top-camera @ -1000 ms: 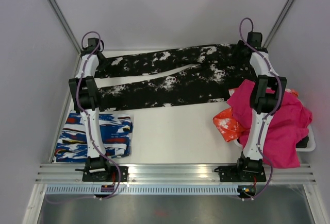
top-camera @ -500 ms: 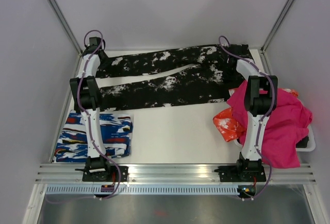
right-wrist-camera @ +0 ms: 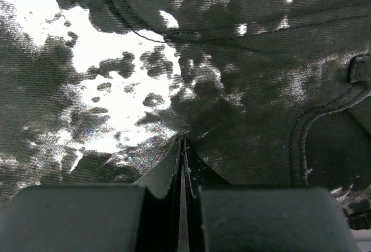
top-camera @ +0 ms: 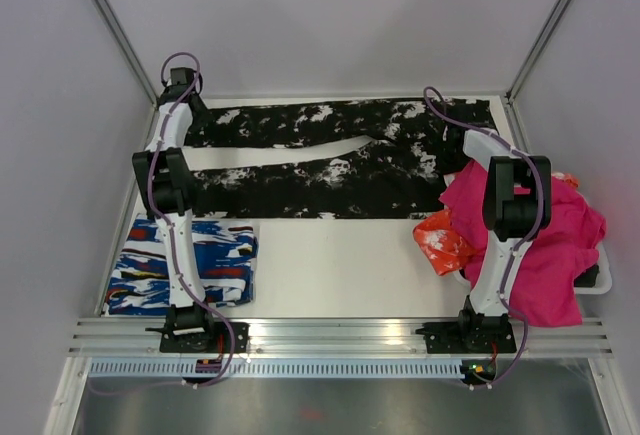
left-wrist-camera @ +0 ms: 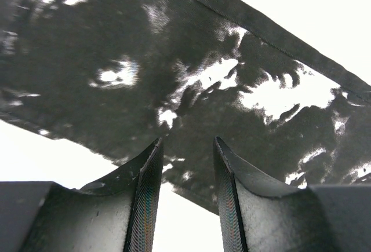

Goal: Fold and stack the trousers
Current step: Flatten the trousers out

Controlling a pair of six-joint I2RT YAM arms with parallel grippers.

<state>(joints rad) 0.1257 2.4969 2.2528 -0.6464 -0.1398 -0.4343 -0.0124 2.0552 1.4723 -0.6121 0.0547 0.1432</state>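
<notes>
The black trousers (top-camera: 330, 170) with white splatter print lie flat across the back of the table, waist to the right and legs to the left. My left gripper (top-camera: 190, 115) hovers over the far leg's end. In the left wrist view it (left-wrist-camera: 186, 142) stands open, with the leg cloth (left-wrist-camera: 174, 61) below and nothing between its fingers. My right gripper (top-camera: 452, 140) is down on the waist area. In the right wrist view it (right-wrist-camera: 183, 141) is shut, its tips pinching a small pucker of the trousers (right-wrist-camera: 243, 90).
A folded blue-white-red garment (top-camera: 185, 263) lies at the front left. A magenta cloth (top-camera: 545, 240) and an orange cloth (top-camera: 440, 240) are heaped over a white tray (top-camera: 592, 285) at the right. Walls close in the back and both sides.
My right arm has swung down from the back right corner onto the waist, and its gripper has shut. The trousers have shifted slightly. The left gripper has hardly moved.
</notes>
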